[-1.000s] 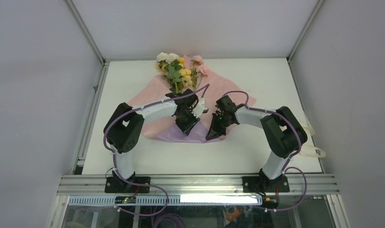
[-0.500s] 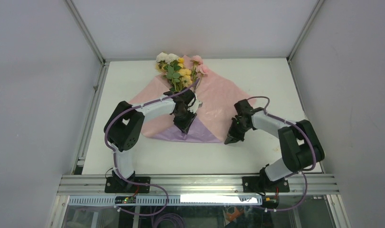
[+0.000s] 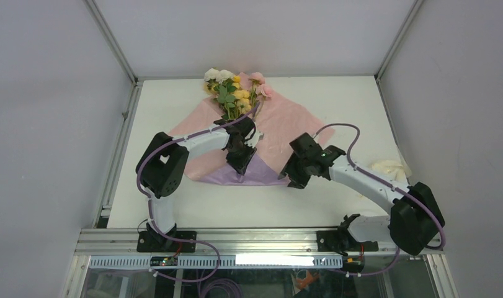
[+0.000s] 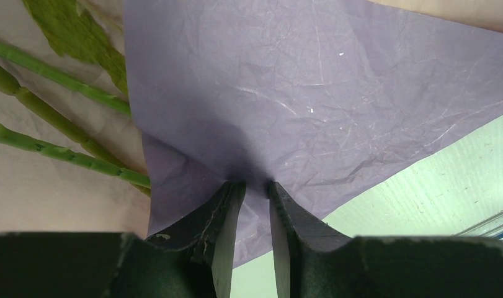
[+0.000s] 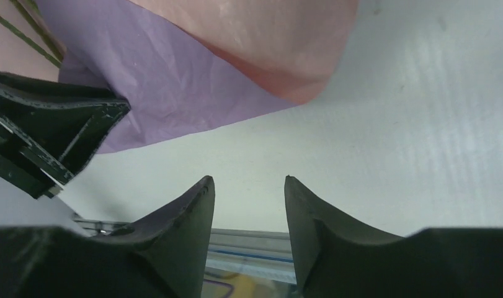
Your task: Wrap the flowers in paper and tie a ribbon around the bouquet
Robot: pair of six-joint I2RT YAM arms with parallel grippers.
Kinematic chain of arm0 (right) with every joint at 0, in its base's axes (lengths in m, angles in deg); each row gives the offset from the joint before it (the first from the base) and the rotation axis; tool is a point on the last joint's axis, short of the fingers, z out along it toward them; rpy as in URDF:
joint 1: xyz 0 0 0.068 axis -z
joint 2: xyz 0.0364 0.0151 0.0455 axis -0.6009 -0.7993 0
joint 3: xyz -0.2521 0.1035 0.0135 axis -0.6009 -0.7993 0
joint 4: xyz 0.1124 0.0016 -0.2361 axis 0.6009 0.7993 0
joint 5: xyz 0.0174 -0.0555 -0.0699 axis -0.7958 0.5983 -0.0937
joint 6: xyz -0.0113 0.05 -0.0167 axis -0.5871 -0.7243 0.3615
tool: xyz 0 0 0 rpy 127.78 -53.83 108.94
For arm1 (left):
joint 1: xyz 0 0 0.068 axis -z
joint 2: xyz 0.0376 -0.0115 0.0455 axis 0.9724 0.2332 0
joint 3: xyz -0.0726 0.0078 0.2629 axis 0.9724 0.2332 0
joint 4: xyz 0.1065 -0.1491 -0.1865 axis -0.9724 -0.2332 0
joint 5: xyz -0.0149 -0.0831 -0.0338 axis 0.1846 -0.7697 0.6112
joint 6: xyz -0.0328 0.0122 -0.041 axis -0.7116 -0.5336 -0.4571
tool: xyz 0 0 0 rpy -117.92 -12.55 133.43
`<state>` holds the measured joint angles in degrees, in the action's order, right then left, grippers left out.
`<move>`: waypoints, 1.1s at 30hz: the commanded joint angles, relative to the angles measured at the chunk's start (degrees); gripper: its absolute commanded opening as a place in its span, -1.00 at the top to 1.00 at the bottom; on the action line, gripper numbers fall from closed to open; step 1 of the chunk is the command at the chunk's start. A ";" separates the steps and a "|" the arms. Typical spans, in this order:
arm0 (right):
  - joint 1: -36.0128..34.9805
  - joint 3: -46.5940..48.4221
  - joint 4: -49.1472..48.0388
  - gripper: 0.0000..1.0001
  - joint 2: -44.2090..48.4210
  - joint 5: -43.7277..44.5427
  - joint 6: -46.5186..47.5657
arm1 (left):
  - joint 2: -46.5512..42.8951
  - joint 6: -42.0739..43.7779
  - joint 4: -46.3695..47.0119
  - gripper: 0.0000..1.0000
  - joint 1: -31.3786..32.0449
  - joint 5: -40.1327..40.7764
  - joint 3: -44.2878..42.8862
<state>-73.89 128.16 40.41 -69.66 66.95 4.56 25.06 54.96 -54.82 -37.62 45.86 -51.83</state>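
Your left gripper (image 4: 256,184) is nearly closed and nipped on the paper (image 4: 311,99). The purple face is up there, with creases running in to the fingertips. In the wrist view, the stems (image 4: 62,155) at its 10 o'clock run under the edge of that purple fold. From the top view the gripper sits mid-sheet on the folded-over near part, and the pink face lies open around it. The flowers (image 3: 233,93) lie on the sheet, blooms at 12 o'clock by the far edge of the worktop (image 3: 348,99), stems pointing to 6. Your right gripper (image 5: 249,180) is released: jaws apart, nothing between them. It's over bare worktop just off the paper's 5 o'clock corner, tips clear of it. The ribbon (image 3: 388,166) is bunched at the worktop's 3 o'clock edge, well apart from both grippers.
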 commanded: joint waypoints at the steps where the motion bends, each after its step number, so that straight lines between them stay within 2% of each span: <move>1: -4.41 -3.23 -6.74 -0.05 -0.37 5.29 -24.89 | -2.05 -0.75 -0.37 0.46 -0.40 1.33 -0.28; 5: -8.91 -6.62 -10.40 -0.17 -1.62 7.68 -35.76 | -0.96 -1.86 -0.38 0.45 -0.42 -0.05 -0.27; 11: -9.47 -7.55 -13.55 -0.17 -7.15 12.29 -35.98 | -0.95 -1.95 -0.41 0.46 -0.40 -0.13 -0.45; 14: -9.38 -8.19 -14.78 -0.10 -10.06 13.67 -36.34 | -0.85 -2.21 -0.39 0.45 -0.39 -0.50 -0.65; 18: -8.82 -7.50 -16.79 0.07 -13.28 14.12 -34.82 | -1.50 -1.85 -0.29 0.45 -0.35 0.20 -0.63; 22: -8.29 -5.89 -14.77 0.55 -14.36 14.01 -31.71 | -1.96 -1.47 -0.34 0.44 -0.40 0.62 -0.46; 26: -8.35 -3.17 -10.67 0.98 -13.30 19.72 -25.30 | -1.77 -0.75 -0.28 0.44 -0.40 1.22 -0.90; 33: -14.81 15.76 6.58 1.00 -19.17 37.09 -3.66 | 0.13 -0.26 -0.28 0.44 -1.34 1.23 -2.10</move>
<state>-84.97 134.65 35.34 -87.08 86.79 -13.69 25.06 54.04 -54.73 -37.86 45.82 -52.16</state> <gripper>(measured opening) 0.007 0.276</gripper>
